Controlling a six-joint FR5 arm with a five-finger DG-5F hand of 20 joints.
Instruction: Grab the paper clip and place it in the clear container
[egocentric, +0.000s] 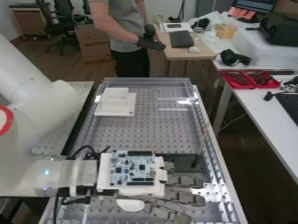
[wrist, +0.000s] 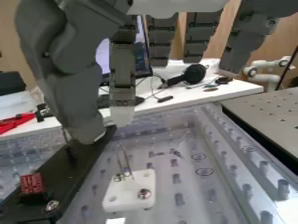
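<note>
High view: one hand (egocentric: 183, 196) extends over the near end of one clear-walled tray (egocentric: 215, 150), fingers pointing toward the view's right. Wrist view: fingers straight, thumb and index finger nearly closed together. One wire paper clip (wrist: 124, 159) stands upright at one white block (wrist: 126, 192) bearing two screws. Nearby, one red block (wrist: 31, 183) sits on one black bar (wrist: 70, 165).

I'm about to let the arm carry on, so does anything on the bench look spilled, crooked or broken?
Nothing looks spilled or broken. The only untidy bit is the black cables looping loosely near the base of the hand, which may just be how they are routed.
</note>
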